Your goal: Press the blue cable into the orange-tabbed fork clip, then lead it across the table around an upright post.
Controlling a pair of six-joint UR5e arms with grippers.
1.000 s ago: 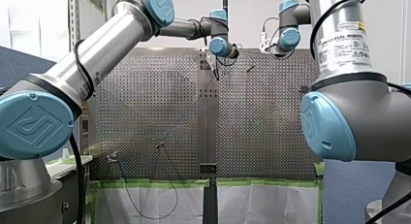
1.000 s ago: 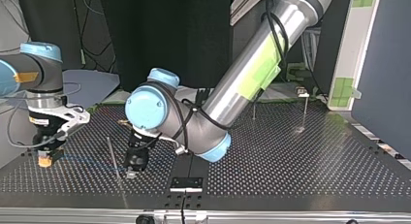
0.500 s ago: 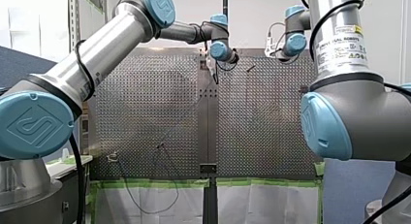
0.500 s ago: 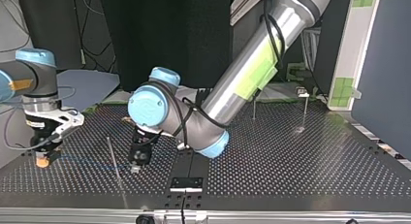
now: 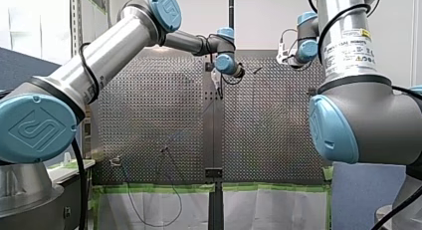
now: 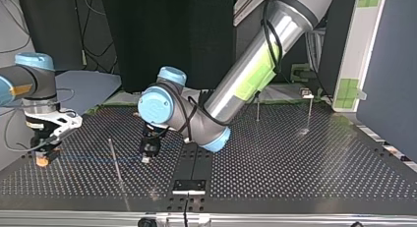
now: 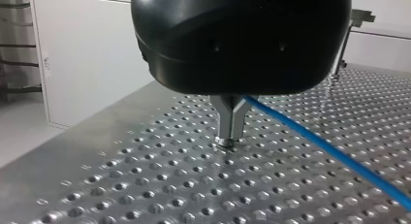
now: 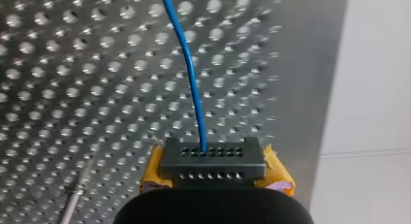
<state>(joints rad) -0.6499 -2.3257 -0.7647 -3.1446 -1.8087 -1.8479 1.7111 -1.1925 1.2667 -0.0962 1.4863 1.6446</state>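
Worktop (image 7: 121, 185): perforated metal, satin sheen. Blue cable (image 7: 334, 153): smooth, plastic-looking jacket. My left arm (image 5: 109, 46): smooth metal tube.

My left gripper (image 7: 228, 139), its metal fingers pinched together on the blue cable (image 7: 329, 151), stood tips-down on the perforated table (image 7: 145, 185), the cable running toward four o'clock, an upright post (image 7: 343, 54) beyond at two o'clock.
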